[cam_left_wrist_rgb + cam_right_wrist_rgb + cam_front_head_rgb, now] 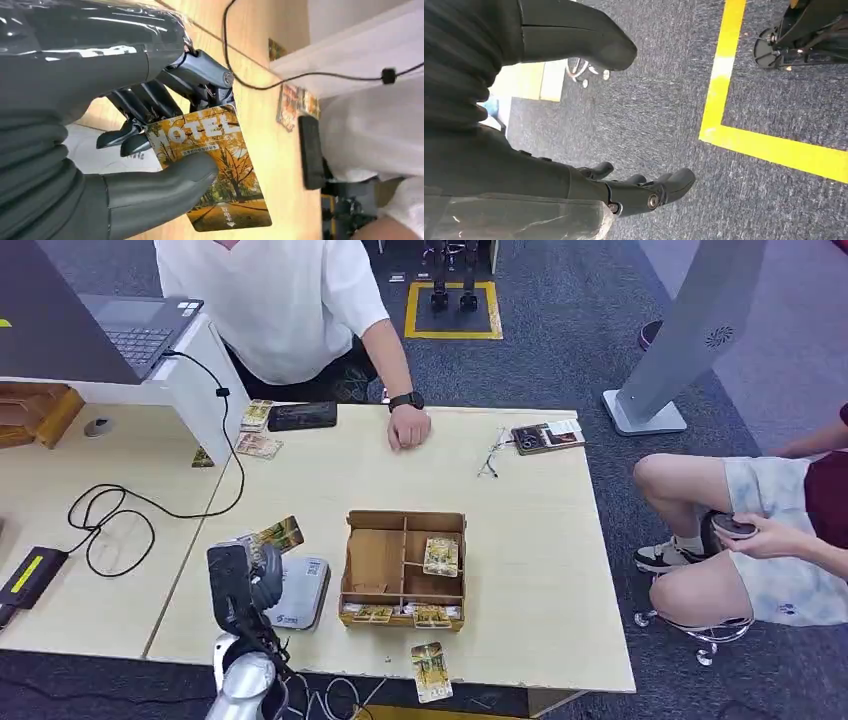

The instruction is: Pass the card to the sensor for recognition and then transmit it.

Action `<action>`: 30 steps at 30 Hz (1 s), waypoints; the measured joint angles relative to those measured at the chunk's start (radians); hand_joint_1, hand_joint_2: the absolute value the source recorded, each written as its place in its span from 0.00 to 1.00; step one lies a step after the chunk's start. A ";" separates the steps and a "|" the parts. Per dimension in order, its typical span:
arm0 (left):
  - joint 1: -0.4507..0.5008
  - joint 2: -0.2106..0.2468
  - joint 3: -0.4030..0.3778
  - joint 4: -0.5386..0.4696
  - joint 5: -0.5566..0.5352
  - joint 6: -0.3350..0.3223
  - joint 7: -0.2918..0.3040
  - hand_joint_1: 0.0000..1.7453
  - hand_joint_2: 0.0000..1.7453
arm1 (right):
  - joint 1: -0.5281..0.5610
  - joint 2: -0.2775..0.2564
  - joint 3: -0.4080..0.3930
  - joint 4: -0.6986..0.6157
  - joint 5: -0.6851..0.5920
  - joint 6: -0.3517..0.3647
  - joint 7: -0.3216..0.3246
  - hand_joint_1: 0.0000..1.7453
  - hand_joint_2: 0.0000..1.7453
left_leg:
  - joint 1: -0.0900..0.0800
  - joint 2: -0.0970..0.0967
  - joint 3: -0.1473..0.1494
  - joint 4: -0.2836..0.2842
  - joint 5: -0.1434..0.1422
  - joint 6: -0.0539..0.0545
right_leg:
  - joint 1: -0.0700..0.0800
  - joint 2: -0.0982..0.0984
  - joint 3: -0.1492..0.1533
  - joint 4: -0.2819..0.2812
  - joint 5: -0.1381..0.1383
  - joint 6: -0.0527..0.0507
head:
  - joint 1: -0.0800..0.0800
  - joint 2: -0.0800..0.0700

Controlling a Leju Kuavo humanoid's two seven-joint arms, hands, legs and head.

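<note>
Over the grey sensor (pixel 300 592) at the near edge of the table (pixel 520 500), the left hand (pixel 150 135) holds the card (pixel 220 165) up, with the thumb on its face and the dark fingers (pixel 145 102) behind its top edge. It looks thin, light, a bit bendy and shiny, so I think it could slip. Holding it by one end, flat between thumb and fingers, seems best. By the floor, the right hand (pixel 624 192) hangs with nothing in it, its fingers apart.
</note>
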 joint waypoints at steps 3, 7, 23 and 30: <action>0.000 0.024 -0.023 0.020 -0.031 -0.019 0.037 1.00 1.00 | 0.000 0.000 -0.008 0.000 0.008 0.002 0.000 0.00 1.00 | 0.000 0.000 0.000 0.000 0.000 0.000 | 0.000 0.000 0.000 0.000 0.000 0.000 | 0.000 0.000; -0.006 0.051 -0.050 0.082 -0.097 -0.040 0.080 1.00 1.00 | 0.000 0.000 -0.013 0.000 0.018 0.005 -0.003 0.00 1.00 | 0.000 0.000 0.000 0.000 0.000 0.000 | 0.000 0.000 0.000 0.000 0.000 0.000 | 0.000 0.000; -0.051 0.074 -0.068 0.222 -0.200 -0.029 0.111 1.00 1.00 | -0.001 0.000 -0.026 0.000 0.035 0.008 -0.003 0.00 1.00 | 0.000 0.000 0.000 0.000 0.000 0.000 | 0.000 0.000 0.001 0.000 0.000 0.000 | 0.000 0.000; -0.089 0.081 -0.072 0.296 -0.248 -0.024 0.128 1.00 1.00 | -0.001 0.000 -0.031 0.000 0.038 0.012 -0.005 0.00 1.00 | 0.000 0.000 0.002 0.000 0.000 0.000 | 0.000 0.000 0.002 0.000 0.000 0.000 | 0.000 0.000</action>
